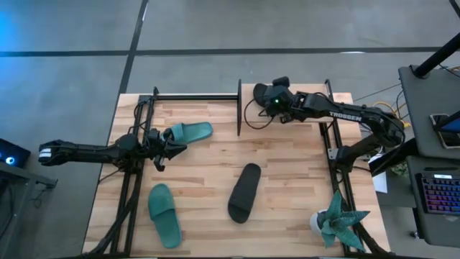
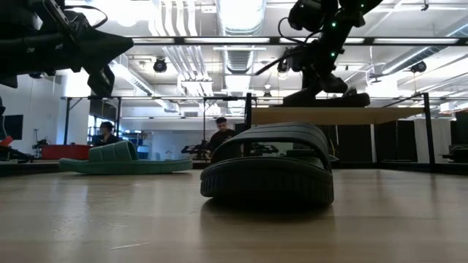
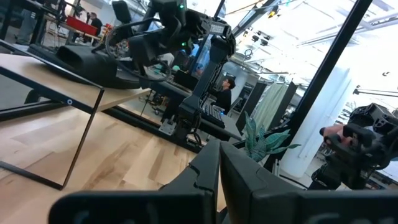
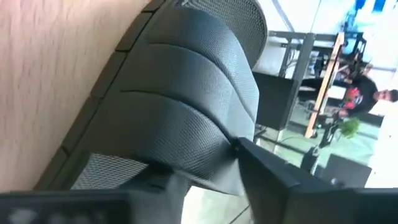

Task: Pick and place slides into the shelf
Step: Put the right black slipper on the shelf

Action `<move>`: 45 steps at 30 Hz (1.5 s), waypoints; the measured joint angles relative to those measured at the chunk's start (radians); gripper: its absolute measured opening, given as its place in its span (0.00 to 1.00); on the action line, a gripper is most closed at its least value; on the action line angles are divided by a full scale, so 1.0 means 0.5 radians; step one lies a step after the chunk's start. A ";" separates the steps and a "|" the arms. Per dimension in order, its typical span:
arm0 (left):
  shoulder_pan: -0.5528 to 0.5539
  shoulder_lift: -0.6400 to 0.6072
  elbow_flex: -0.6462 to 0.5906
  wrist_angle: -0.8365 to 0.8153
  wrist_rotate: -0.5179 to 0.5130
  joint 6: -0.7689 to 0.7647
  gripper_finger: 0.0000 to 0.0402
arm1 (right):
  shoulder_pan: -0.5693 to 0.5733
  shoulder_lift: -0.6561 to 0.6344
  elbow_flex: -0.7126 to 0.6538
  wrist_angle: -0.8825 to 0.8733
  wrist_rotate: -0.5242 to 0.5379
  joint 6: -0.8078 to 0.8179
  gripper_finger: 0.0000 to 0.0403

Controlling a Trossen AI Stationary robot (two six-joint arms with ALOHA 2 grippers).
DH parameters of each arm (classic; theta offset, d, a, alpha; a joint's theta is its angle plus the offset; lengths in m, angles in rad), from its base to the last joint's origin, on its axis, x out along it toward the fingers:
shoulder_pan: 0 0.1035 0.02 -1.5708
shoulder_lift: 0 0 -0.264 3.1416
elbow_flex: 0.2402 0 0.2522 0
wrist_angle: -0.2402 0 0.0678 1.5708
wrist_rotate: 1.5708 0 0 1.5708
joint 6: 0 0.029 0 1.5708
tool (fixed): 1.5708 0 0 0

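Observation:
The shelf's light top board (image 2: pixel 336 115) stands at the table's far right, its black frame (image 1: pixel 239 108) beside it. My right gripper (image 1: pixel 274 99) is over it, shut on a black slide (image 2: pixel 329 97) that lies on the board. A second black slide (image 1: pixel 244 193) and a teal slide (image 1: pixel 165 214) lie soles down on the table's near part. Another teal slide (image 1: pixel 190 132) lies at the left. My left gripper (image 1: pixel 171 146) hovers shut above its near end, touching nothing; it shows raised in the low view (image 2: pixel 95 51). My right gripper holds the black slide by its wide strap (image 4: pixel 205 124), coming from above. One finger (image 4: pixel 273 171) lies against the strap's edge and the other (image 4: pixel 81 202) on the opposite side. The slide's sole rests flat on the shelf's top board (image 4: pixel 56 56).
A teal spiky plant (image 1: pixel 336 219) stands at the table's near right corner. Black rails (image 1: pixel 129 194) run along the table's left and right sides (image 1: pixel 338 180). People sit in the room beyond the far edge (image 2: pixel 219 135). Bare wood lies between the slides.

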 joint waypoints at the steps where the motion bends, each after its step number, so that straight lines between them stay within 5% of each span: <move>1: 0.000 0.000 0.000 -0.001 0.000 0.000 0.00 | 0.000 0.000 0.000 -0.006 0.000 0.055 0.21; 5: 0.000 0.000 0.000 -0.001 0.000 0.000 0.00 | 0.002 -0.021 0.001 -0.019 0.071 0.369 0.05; 9: 0.000 0.000 0.000 -0.003 0.000 0.000 0.00 | 0.004 -0.029 0.074 -0.168 0.301 0.914 0.04; 18: 0.001 0.000 -0.001 -0.006 0.000 0.002 0.00 | 0.005 0.094 0.446 -0.732 0.315 2.030 0.03; 31: 0.000 0.000 -0.001 -0.006 0.000 0.002 0.00 | 0.004 0.545 0.770 -0.951 0.215 2.295 0.05; 45: 0.001 0.000 0.000 -0.006 0.001 0.002 0.00 | 0.018 0.472 0.845 -1.239 -0.027 2.366 0.39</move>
